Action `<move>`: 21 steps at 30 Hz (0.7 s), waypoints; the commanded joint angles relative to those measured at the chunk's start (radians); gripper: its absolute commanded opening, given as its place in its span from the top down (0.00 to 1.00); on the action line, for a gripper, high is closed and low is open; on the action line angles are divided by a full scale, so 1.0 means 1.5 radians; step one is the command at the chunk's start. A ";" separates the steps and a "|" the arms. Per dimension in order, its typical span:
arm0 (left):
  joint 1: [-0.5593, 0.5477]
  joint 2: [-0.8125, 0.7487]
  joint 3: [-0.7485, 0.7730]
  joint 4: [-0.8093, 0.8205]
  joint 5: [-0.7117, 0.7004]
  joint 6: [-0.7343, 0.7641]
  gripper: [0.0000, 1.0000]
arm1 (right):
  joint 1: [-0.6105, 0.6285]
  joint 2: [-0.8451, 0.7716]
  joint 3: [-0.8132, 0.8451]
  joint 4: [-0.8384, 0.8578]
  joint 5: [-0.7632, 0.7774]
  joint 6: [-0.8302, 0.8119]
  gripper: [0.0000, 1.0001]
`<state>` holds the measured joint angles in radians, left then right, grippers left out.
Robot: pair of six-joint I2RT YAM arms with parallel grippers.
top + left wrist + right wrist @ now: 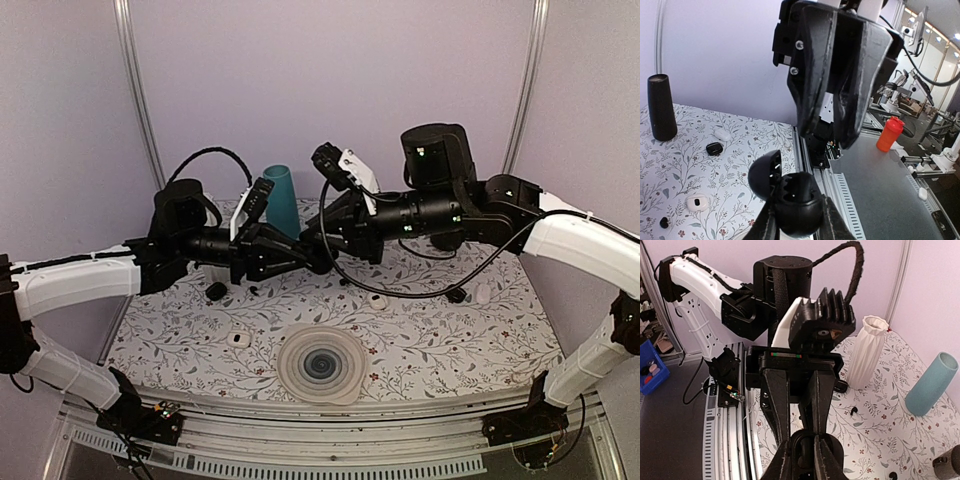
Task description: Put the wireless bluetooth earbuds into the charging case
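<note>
**Earbuds out, case open in hand**

Left fingers clamp the open case, raised over the middle of the table. Its lid is hinged back, and its wells are too dark to read. Right fingers face it from 3 o'clock, tips just beside the case and narrowed almost together. Nothing shows between them, though the tips are partly hidden.

Progress, as I judge it, is early. The case is opened and presented, but neither earbud looks seated. One lies on the table at about 8 o'clock of the case. A second tiny black bud, likely the other, lies at about 4 o'clock near a white case. Both need picking up and seating, then probably the lid closing.

Count:
- two earbuds
- three black cases: the held one plus two spare black cases, at 9 and 3 o'clock
- three white cases
- one teal cup at 12 o'clock
- one black cone
- one white vase
- one ridged disc at 6 o'clock
</note>
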<state>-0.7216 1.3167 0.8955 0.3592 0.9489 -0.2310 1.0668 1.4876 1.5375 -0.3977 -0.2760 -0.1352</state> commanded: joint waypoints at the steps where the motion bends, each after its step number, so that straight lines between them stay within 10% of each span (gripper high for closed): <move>1: 0.005 -0.015 -0.009 0.019 -0.007 0.003 1.00 | 0.004 -0.016 -0.011 0.017 -0.011 0.011 0.88; 21: 0.007 -0.028 -0.007 0.017 -0.013 0.002 1.00 | 0.000 0.012 -0.027 0.005 -0.001 0.009 0.97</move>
<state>-0.7197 1.3052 0.8902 0.3618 0.9329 -0.2317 1.0668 1.4895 1.4982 -0.3954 -0.2749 -0.1268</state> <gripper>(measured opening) 0.222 0.032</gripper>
